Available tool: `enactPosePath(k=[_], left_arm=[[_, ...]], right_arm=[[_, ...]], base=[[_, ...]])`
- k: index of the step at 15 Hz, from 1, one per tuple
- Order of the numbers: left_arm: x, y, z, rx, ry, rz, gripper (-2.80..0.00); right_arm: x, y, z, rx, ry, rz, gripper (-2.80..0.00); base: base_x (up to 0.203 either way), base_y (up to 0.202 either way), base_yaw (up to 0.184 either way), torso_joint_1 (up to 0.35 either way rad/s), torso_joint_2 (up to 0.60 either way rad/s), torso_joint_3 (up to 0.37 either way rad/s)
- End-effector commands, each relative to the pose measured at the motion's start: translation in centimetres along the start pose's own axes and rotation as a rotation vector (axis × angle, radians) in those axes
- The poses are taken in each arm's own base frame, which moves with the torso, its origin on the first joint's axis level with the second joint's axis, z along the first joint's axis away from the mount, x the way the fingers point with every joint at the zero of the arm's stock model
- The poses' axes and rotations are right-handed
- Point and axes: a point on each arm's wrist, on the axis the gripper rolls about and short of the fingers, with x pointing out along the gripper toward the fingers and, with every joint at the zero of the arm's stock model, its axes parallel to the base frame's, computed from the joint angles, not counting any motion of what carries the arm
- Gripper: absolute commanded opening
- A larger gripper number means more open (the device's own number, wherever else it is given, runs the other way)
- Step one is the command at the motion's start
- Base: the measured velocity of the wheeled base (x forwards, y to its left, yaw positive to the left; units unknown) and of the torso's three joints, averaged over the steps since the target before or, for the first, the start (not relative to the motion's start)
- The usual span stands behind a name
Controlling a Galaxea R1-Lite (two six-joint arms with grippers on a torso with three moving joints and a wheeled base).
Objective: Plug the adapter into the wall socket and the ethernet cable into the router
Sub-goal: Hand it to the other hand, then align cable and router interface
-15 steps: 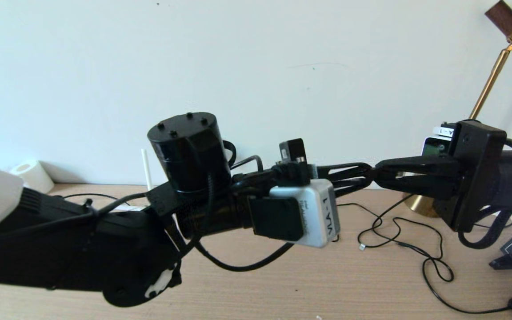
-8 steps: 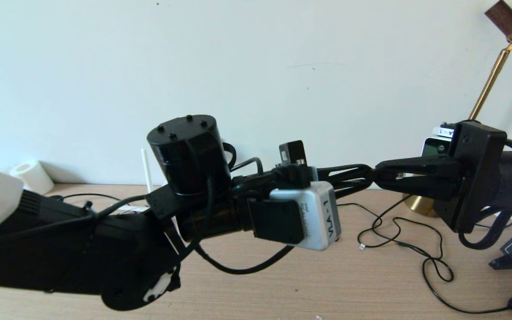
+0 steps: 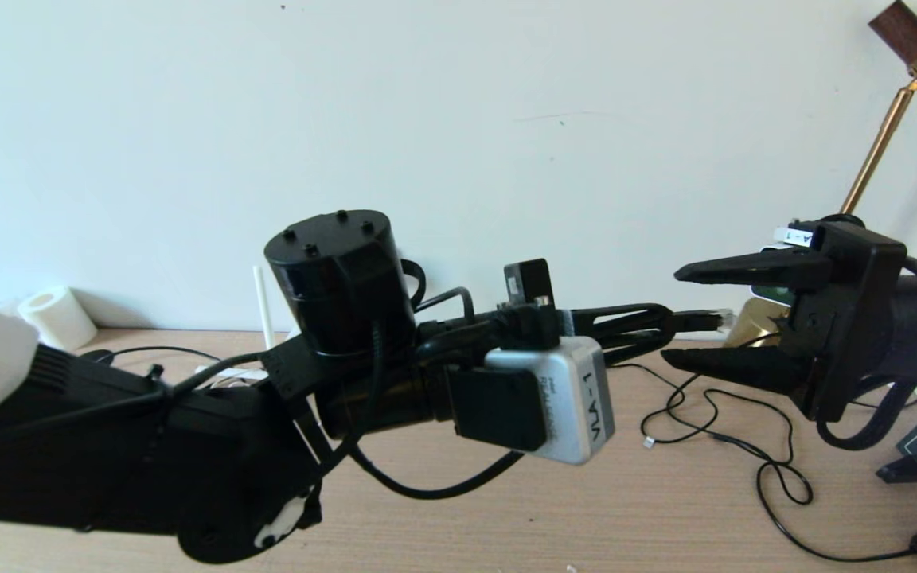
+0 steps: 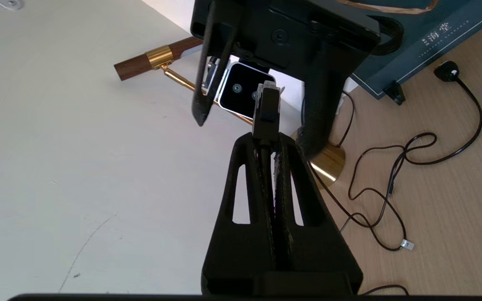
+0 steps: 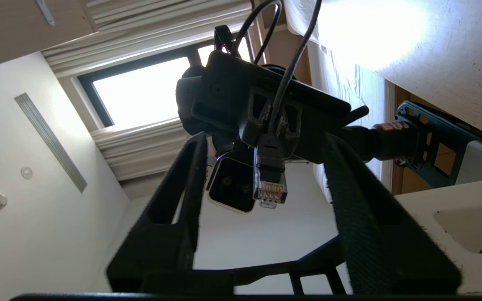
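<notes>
Above the light wooden desk (image 3: 554,509), in front of a plain white wall, the two black arms are met tip to tip in mid-air. The left gripper (image 4: 271,142) is pressed together on the thick black ethernet cable (image 3: 693,321), just behind its small clear plug tip (image 5: 269,188), which sticks out past the fingers toward the other arm. The right gripper (image 3: 673,317) is now spread wide, one finger above the plug and one below, neither touching it. Half a second ago those fingers were closed around the same spot; they have since been opened, so the cable has been passed over and is carried by the left arm alone. This is judged to be a completed handover, leaving the left arm free to carry the plug to the router. Of the router, only one slim white stick antenna (image 3: 263,302) is seen, behind the left arm. A black power plug lies on the desk at the right; the wall socket is not in view. Thin black cables (image 3: 753,454) lie loose on the desk near a brass lamp base (image 3: 757,330).
</notes>
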Motion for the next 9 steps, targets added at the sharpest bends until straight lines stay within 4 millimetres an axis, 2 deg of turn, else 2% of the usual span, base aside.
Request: enactPosePath(k=[1, 4, 9], left_arm=[[-0.41, 0.16, 0.09, 0.009, 0.002, 0.006, -2.8], [-0.93, 0.37, -0.04, 0.011, 0.015, 0.01, -2.8], [-1.23, 0.44, -0.28, 0.012, 0.027, 0.012, -2.8]], right_arm=[[-0.24, 0.07, -0.36, 0.003, 0.005, 0.004, 0.0], [-0.9, -0.01, -1.27, -0.007, -0.002, 0.009, 0.0], [-0.96, -0.04, -1.31, 0.0, -0.004, 0.009, 0.0]], base=[[0.0, 0.0, 0.0, 0.0, 0.0, 0.0], [0.0, 0.0, 0.0, 0.0, 0.0, 0.0], [0.0, 0.0, 0.0, 0.0, 0.0, 0.0]])
